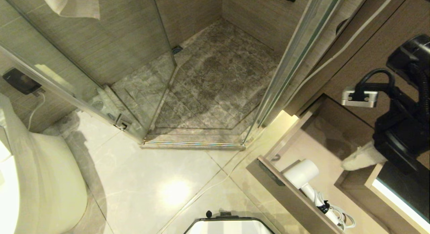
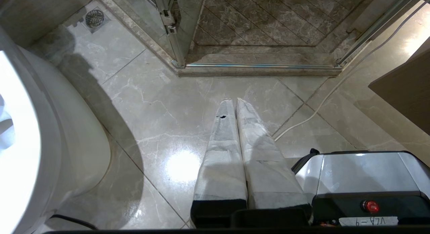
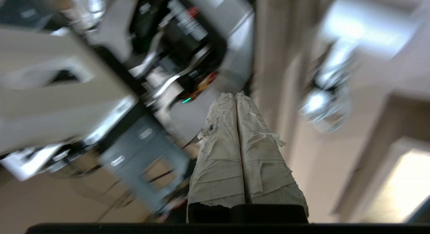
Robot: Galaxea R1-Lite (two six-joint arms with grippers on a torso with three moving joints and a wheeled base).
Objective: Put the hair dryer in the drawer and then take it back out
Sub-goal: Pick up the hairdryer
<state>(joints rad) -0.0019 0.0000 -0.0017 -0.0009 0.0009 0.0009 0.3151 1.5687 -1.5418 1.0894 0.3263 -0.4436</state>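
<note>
The drawer [image 1: 286, 191] stands pulled open at the lower right of the head view. Inside it lies the white hair dryer [image 1: 301, 172], its fat barrel toward the drawer's front, with the handle and coiled cord [image 1: 343, 221] trailing along the front panel. My right gripper [image 1: 347, 164], its fingers wrapped in white, hangs shut and empty over the drawer's far side, apart from the hair dryer. In the blurred right wrist view the right gripper [image 3: 235, 94] shows both fingers pressed together. My left gripper [image 2: 234, 99] is parked, shut, over the floor tiles.
A toilet [image 1: 40, 180] fills the left side. The glass shower enclosure [image 1: 100, 59] and its metal threshold [image 1: 193, 145] lie ahead. A white cable [image 1: 208, 187] runs across the floor. My base [image 1: 228, 225] sits at the near edge, and a counter edge [image 1: 396, 197] is right of the drawer.
</note>
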